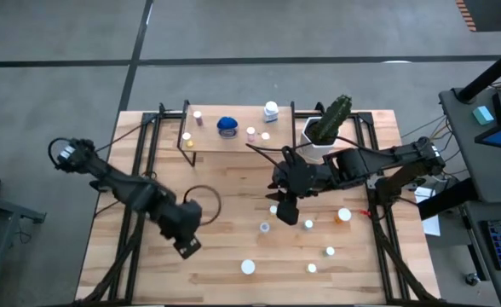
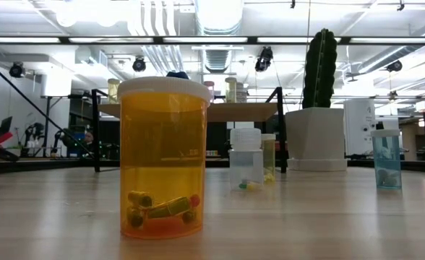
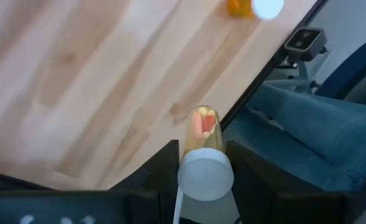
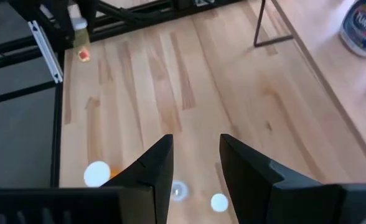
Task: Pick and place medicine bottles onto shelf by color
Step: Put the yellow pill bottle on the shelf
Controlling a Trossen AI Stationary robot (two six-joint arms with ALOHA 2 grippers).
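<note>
Nearest the low cam stands a big amber pill bottle, white cap, a few capsules rattling at the bottom: light, rigid plastic, smooth round wall, so it'll slip if pinched off-centre. Best grip looks like across the body just under the cap, squarely.

Left gripper is clamped on a small clear-amber vial w/ white cap, fingers on the cap, held over the table top, well away from the shelf.

Right gripper hangs over mid-table near the shelf's front; jaws parted, nothing between them, 2 white caps on the wood below.

Shelf already carries a blue bottle plus several small ones. About 6 more bottles dot the table on the side of the right gripper away from the shelf. Upright ones tip easily, my guess.
</note>
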